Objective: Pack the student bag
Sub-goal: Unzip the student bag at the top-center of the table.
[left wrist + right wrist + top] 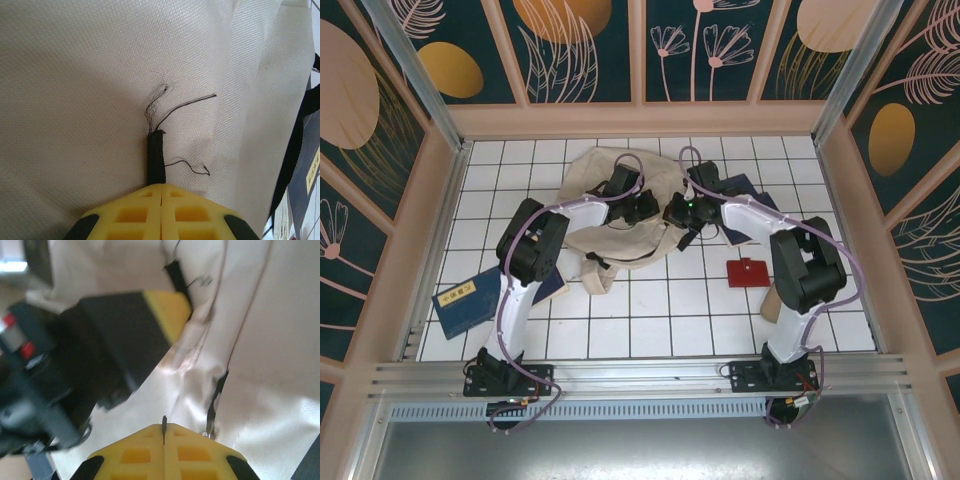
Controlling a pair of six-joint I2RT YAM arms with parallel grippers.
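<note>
Spanning the whole top view, the white-tiled counter (650, 320) is carrying everything. The student bag (590, 175) is lying at the far ctr of it, beige canvas spread out and crumpled, w/ black straps trailing toward the near side. In both wrist views its fabric (75, 100) (280, 365) is sitting right up against the lens.

The left arm (535, 245) and right arm (805, 265) are both reaching fwd and bending inward, meeting over the bag's right half. A navy book (468, 300) w/ a yellow label is lying flat near the counter's left edge, well apart from the bag; another navy book's corner is showing at the right margin of the left wrist view (302, 195). A red piece (748, 272) is lying on bare tiles btwn the bag and the right arm.

The left gripper (650, 208) (161, 187) is pressing its yellow fingers together, clamping a black cord (156, 155) whose frayed end is standing up against the canvas. It is also looming, blurred, at upper left of the right wrist view (170, 310).

The right gripper (672, 212) (164, 427) is sitting just beside it, fingers likewise pressed together. A thin dark sliver is poking out at their seam, too small to say what it is. A dark zipper line (216, 400) is running just to its right.
</note>
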